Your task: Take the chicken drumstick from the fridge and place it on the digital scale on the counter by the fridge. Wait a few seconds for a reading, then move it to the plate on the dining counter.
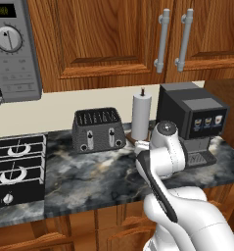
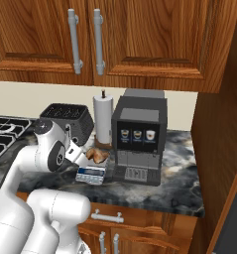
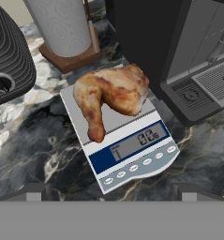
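- The drumstick is seen lying on the scale, its thick end toward the coffee machine and its thin end reaching the platform's front edge, above the display.
- In the right base view the drumstick is seen on the scale, at the worktop's front, just left of the coffee machine.
- Nothing is held by the pincer: its 2 tips are spread wide at the bottom of the hand view, 1 to each side of the scale's front edge, apart from the drumstick.
- A paper-towel roll on a wooden base is placed behind the scale, and a black toaster is set to the left of it.
- The scale is flanked closely by the toaster and the coffee machine, with marbled worktop left bare around it.
- In the left base view the toaster, roll and coffee machine are lined along the wall, a stove is found to the left, a microwave above it, and wooden cabinets overhead.
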Motion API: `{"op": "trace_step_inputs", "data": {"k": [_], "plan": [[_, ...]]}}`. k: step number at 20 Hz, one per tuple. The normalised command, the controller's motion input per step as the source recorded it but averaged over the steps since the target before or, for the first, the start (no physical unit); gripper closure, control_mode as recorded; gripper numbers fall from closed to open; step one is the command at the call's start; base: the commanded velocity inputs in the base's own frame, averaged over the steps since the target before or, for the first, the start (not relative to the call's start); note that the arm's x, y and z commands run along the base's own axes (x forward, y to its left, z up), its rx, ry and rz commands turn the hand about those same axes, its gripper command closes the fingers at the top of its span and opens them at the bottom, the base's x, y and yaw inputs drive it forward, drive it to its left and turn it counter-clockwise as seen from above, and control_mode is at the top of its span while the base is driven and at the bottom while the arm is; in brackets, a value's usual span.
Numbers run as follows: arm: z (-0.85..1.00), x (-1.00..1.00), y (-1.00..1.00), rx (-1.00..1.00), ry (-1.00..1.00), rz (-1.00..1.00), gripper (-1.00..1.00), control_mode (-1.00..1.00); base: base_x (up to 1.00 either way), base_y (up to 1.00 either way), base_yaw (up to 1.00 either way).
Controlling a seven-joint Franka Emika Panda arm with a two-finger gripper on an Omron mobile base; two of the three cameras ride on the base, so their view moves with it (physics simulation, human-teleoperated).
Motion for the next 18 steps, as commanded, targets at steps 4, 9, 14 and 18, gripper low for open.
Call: {"op": "trace_step_inputs", "data": {"k": [4, 9, 14, 18], "plan": [[0.00, 0.00, 0.00, 0.00, 0.00, 0.00, -1.00, -1.00, 0.00, 0.00, 0.00], [0.00, 0.00, 0.00, 0.00, 0.00, 0.00, -1.00, -1.00, 0.00, 0.00, 0.00], [0.00, 0.00, 0.00, 0.00, 0.00, 0.00, -1.00, -1.00, 0.00, 0.00, 0.00], [0.00, 0.00, 0.00, 0.00, 0.00, 0.00, -1.00, -1.00, 0.00, 0.00, 0.00]]}}
